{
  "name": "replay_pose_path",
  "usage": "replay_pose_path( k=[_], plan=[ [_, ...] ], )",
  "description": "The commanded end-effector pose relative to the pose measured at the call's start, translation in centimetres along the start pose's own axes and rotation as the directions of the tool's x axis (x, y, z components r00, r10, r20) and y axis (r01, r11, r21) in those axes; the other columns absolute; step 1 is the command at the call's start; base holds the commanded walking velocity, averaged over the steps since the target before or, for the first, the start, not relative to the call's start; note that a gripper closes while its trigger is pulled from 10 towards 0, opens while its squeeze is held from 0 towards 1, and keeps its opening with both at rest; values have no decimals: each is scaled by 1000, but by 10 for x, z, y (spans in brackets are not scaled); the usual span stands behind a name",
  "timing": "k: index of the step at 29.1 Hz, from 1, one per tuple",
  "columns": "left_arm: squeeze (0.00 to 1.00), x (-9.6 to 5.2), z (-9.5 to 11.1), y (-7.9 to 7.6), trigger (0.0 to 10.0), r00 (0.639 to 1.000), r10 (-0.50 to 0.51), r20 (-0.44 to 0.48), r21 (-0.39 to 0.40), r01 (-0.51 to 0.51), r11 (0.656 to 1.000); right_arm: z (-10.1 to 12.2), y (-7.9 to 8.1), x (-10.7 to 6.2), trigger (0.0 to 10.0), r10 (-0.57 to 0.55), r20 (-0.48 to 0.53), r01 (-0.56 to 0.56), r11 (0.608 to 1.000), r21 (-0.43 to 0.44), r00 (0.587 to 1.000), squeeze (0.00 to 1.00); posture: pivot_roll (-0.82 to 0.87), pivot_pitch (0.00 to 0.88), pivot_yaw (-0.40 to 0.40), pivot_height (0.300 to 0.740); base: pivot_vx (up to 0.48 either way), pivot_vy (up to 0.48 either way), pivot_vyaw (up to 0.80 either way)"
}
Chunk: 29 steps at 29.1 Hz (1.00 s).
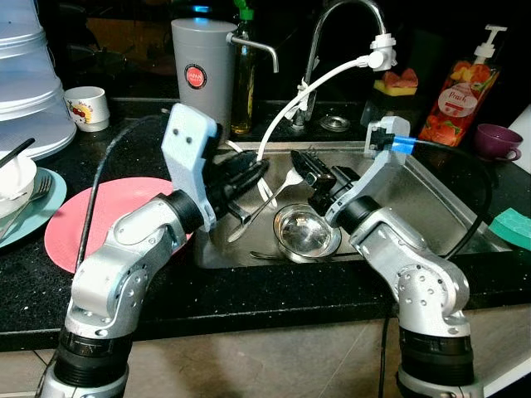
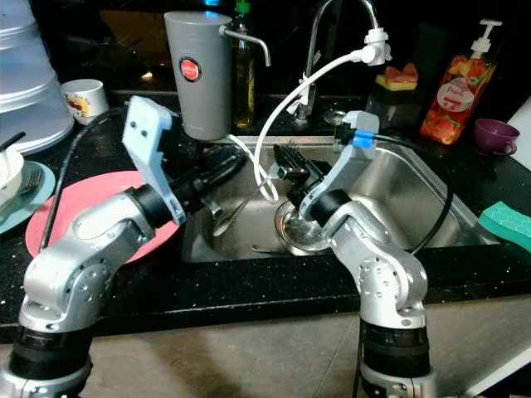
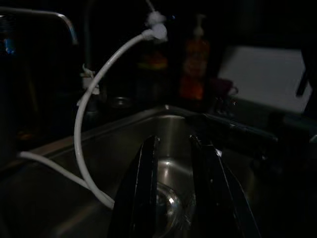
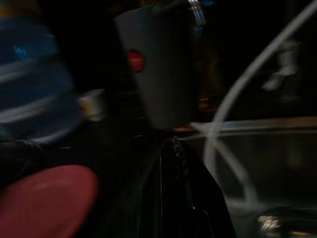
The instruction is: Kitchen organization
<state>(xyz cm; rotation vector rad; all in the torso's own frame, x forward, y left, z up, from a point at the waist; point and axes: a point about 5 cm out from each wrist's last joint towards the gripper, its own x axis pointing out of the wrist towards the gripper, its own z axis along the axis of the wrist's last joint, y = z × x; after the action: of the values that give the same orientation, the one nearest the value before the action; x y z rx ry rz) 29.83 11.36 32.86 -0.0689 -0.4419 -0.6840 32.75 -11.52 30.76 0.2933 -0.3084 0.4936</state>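
1. While both arms reach into the steel sink (image 1: 431,207) at frame centre, the left gripper (image 1: 249,172) sits over the sink's left part, fingers (image 3: 143,188) a narrow gap apart, nothing between them.
2. Right gripper (image 1: 305,168) is over the sink middle, above the steel bowl (image 1: 305,230); its fingers look pressed together with a fork held, though that wrist picture is blurred.
3. Bowl lies on the sink floor, centre of frame. The fork (image 1: 270,201) hangs in the air from the right gripper, tines up, between the two grippers.
4. White hose (image 1: 286,104) runs from the faucet (image 1: 344,25) tip down into the sink.
5. Left counter: pink plate (image 1: 83,220), teal plate (image 1: 37,207) with a white bowl at the left edge.
6. Back row: grey canister (image 1: 203,75), soap bottle (image 1: 460,91), purple cup (image 1: 496,141) at upper right.
7. Green sponge (image 1: 513,225) at the right edge.
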Motion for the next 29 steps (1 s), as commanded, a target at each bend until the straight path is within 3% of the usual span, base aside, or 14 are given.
replay_pose_path(
  k=[1,2,3,6,12,13,14,16,18,24,25,29],
  plan=[
    [0,-4,-3,4,10000,998,55,-7,-61,-55,997,-8,-8,1,10000,-73,9,74,995,-67,997,0,51,143,-81,740,0,0,0],
    [0,-4,-3,4,10000,998,55,-7,-61,-55,997,-8,-8,1,10000,-73,9,74,995,-67,997,0,51,143,-81,740,0,0,0],
    [0,-4,-9,10,10000,992,119,-49,-86,-123,989,-12,-15,3,10000,-146,41,150,981,-124,989,0,57,137,-90,740,0,0,0],
    [0,-5,-19,18,10000,973,197,-123,-43,-204,978,-12,-22,3,10000,-216,81,227,958,-174,973,0,68,141,-90,740,0,0,0],
    [0,-11,-35,23,10000,923,280,-265,3,-289,957,-19,-31,0,10000,-257,71,266,934,-238,964,0,100,145,-94,740,0,0,0],
    [0,-13,-36,26,10000,901,312,-301,16,-322,947,-28,-35,-1,10000,-265,2,256,928,-269,964,0,120,157,-80,740,0,0,0],
    [0,-13,-36,26,10000,901,312,-301,16,-322,947,-28,-35,-1,10000,-265,2,256,928,-269,964,0,120,157,-80,740,0,0,0],
    [0,-15,-27,28,10000,890,331,-315,41,-335,941,-49,-39,-3,10000,-266,-124,214,921,-324,956,0,142,150,-101,740,0,0,0],
    [0,-17,-21,29,10000,891,337,-304,62,-334,940,-59,-39,-4,10000,-254,-179,181,920,-347,951,0,154,151,-107,740,0,0,0],
    [0,-27,-16,28,10000,885,361,-294,119,-341,932,-71,-38,-1,10000,-252,-197,173,922,-346,948,16,170,151,-127,740,0,0,0],
    [0,-28,-16,27,10000,883,363,-297,123,-342,932,-72,-38,0,10000,-259,-191,183,922,-340,947,1000,170,151,-127,740,0,0,0],
    [0,-28,-19,24,10000,884,354,-304,121,-333,935,-69,-39,3,10000,-271,-163,206,921,-332,949,1000,158,145,-119,740,0,0,0]
  ],
)
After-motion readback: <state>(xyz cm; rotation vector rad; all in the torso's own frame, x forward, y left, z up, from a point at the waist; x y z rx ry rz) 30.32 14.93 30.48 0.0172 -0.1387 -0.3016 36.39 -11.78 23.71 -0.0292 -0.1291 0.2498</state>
